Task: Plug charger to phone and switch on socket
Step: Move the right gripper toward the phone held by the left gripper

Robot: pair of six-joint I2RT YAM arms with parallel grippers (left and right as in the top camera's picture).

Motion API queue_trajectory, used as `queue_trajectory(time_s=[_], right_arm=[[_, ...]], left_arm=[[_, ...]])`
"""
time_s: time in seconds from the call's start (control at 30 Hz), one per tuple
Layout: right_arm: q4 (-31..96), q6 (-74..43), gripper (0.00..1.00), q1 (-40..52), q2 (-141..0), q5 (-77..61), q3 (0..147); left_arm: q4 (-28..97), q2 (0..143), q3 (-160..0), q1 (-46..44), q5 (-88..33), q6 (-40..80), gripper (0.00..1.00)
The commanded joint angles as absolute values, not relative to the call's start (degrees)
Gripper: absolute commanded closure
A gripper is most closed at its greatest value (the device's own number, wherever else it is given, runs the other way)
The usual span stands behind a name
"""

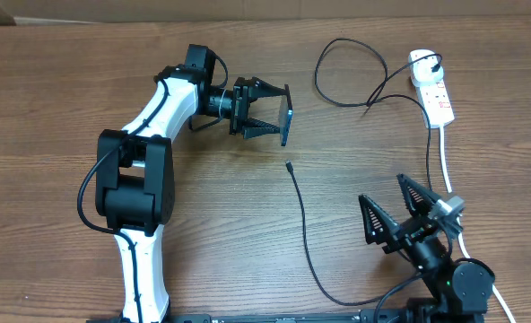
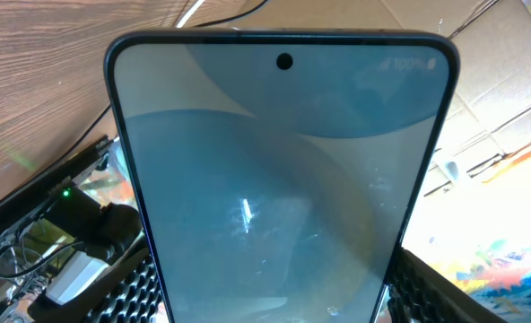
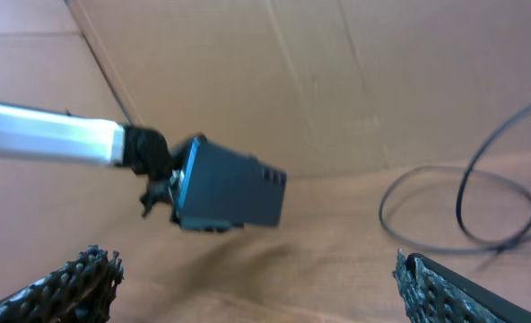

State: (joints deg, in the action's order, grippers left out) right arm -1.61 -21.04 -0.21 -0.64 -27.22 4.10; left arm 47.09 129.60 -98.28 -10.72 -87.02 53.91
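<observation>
In the overhead view the phone (image 1: 285, 115) is lifted off the table on its edge, and my left gripper (image 1: 264, 112) is shut on it at the upper middle. The left wrist view is filled by its blue-grey screen (image 2: 279, 179), clamped between both pads (image 2: 133, 289). The charger is a thin black cable whose plug tip (image 1: 288, 165) lies on the wood just below the phone; it loops back to the white socket (image 1: 431, 85) at the far right. My right gripper (image 1: 400, 220) hangs open at the lower right, holding nothing; its fingers (image 3: 77, 278) frame bare wood.
A thick white cord (image 1: 445, 152) runs from the socket down past my right arm. A loop of black cable (image 3: 481, 206) lies on the wood ahead of the right gripper. A cardboard wall (image 3: 337, 81) stands behind the table.
</observation>
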Motion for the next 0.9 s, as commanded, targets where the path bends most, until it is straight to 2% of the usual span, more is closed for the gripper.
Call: queue_trajectory(time_s=[0.0, 0.27, 0.4, 0.47, 0.6, 0.67, 0.73, 0.87], right_arm=[[1.32, -21.12, 0.00, 0.27, -2.44, -26.00, 11.40], [18.96, -8.78, 0.00, 0.27, -24.03, -25.98, 35.05], [28.38, -6.98, 0.00, 0.30, -34.02, -25.96, 45.69], [32.27, -7.22, 0.00, 0.32, -38.02, -31.29, 49.10], [30.00, -11.68, 0.00, 0.32, -43.44, -51.24, 49.78], [28.14, -17.17, 0.00, 0.32, -46.28, -51.70, 49.80], [28.82, -17.15, 0.00, 0.40, -49.32, -51.40, 49.80], [32.53, -17.87, 0.00, 4.05, -55.11, -41.89, 51.66]], left_arm=[[47.09, 129.95, -98.43, -10.41, -90.56, 53.98, 0.44], [47.09, 129.95, -98.43, -10.41, -90.56, 54.00, 0.45], [47.11, 129.95, -98.43, -10.41, -90.54, 54.06, 0.45], [47.11, 129.95, -98.43, -10.41, -90.56, 54.06, 0.45], [47.11, 129.95, -98.43, -10.41, -90.56, 54.04, 0.44], [47.11, 129.95, -98.43, -10.41, -90.54, 54.06, 0.45], [47.11, 129.95, -98.43, -10.41, -90.54, 54.06, 0.44], [47.11, 129.95, -98.43, -10.41, -90.54, 54.06, 0.44]])
